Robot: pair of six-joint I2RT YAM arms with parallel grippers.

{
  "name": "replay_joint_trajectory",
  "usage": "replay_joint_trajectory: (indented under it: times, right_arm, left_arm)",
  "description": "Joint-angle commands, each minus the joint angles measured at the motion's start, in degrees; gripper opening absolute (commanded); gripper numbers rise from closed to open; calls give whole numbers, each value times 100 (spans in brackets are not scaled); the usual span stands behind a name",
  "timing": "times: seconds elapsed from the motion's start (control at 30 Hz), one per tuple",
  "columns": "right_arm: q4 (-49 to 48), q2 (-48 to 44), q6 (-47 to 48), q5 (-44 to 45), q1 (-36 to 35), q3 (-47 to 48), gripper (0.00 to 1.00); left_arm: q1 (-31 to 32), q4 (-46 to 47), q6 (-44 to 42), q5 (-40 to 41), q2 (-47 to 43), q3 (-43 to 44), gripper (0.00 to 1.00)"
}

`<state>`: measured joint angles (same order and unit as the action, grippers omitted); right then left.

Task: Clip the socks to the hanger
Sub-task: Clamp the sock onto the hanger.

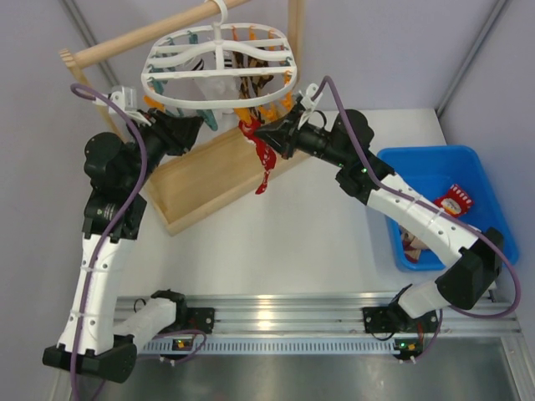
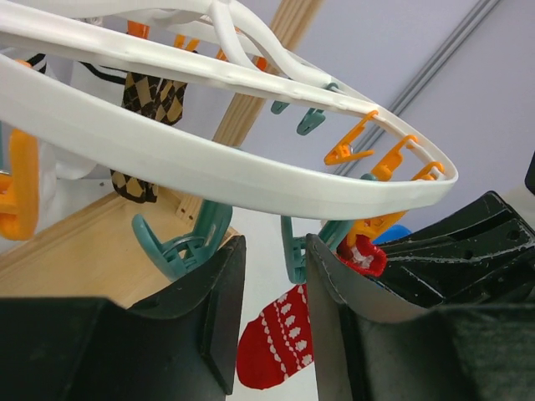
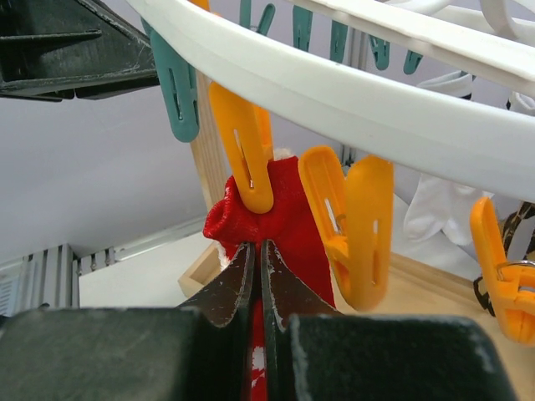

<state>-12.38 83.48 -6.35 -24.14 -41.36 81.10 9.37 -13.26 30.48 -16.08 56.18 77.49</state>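
Right pincer (image 3: 255, 269) clenched on the red sock (image 3: 288, 217), gripping it just under its bunched top edge. Sock is up at the near rim of the hanger (image 3: 376, 100) and hangs free below it, clear of the worktop (image 1: 292, 242).

Orange clip (image 3: 247, 150) dangles off the rim with its tip over the sock's top edge. Can't tell if it's actually biting the fabric. A second orange clip hangs just right of it, apart from the sock.

Left pincer (image 2: 272, 276) released, fingers (image 2: 219, 309) apart, nothing clamped. It sits under the hanger rim on the side opposite the right pincer, aimed toward the sock. Teal clip (image 2: 180, 246) hangs just outside its left finger, and another teal one hangs in the gap near the right finger. Contact unclear for both.

Hanger hooks on the rod of the wooden rack (image 1: 201, 184), far left of the worktop. A diamond-pattern sock (image 2: 155, 96) hangs at the hanger's far side.

Loose socks (image 1: 456, 199) lie in the blue bin (image 1: 426, 152) on the right, well apart from the hanger.
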Motion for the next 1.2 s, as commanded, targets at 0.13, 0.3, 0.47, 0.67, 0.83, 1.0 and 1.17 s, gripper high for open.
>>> replay_joint_trajectory:
  times: [0.13, 0.3, 0.47, 0.67, 0.83, 1.0, 1.17]
  right_arm:
    - [25, -262, 178, -144, 50, 90, 0]
    - [25, -227, 169, -179, 41, 108, 0]
    - [69, -227, 169, -345, 41, 178, 19]
    - [-19, -289, 406, -688, -82, 301, 28]
    - [-89, -333, 869, -539, -319, 459, 31]
    - [-221, -438, 1435, -126, -926, 459, 32]
    - [-475, -131, 1295, -152, -1215, 696, 33]
  left_arm:
    - [-23, 640, 257, -247, 156, 161, 38]
    - [-14, 631, 397, -185, 261, 178, 25]
    - [4, 631, 441, -238, 297, 205, 5]
    - [21, 543, 494, -247, 279, 196, 0]
    - [56, 386, 494, -238, 297, 266, 0]
    - [65, 166, 433, -212, 306, 328, 0]
    - [65, 130, 397, -194, 297, 301, 0]
